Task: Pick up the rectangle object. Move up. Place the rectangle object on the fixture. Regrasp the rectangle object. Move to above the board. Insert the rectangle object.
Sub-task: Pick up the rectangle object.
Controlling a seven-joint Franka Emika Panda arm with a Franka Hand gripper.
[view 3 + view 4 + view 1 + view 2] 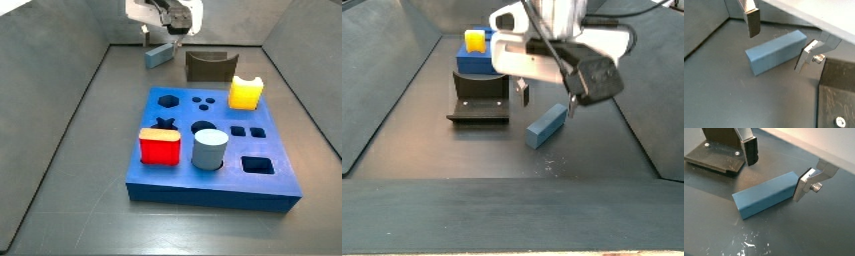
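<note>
Gripper (777,170): being held low over the floor, jaws spread, nothing grasped; fingers flanking the block
Rectangle object (764,195): lying flat on the floor beside the fixture (480,105); not being touched
Board (214,150): lying well apart

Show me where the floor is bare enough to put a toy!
Bare dark floor lies left of the thick blue board in a side view. It is crowded around the small grey-blue rectangular block, with the open tool over it beside the dark fixture.

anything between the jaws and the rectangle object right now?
No. In both wrist views the open gripper straddles the rectangle object lying on the floor; only bare gaps separate each jaw from it.
</note>
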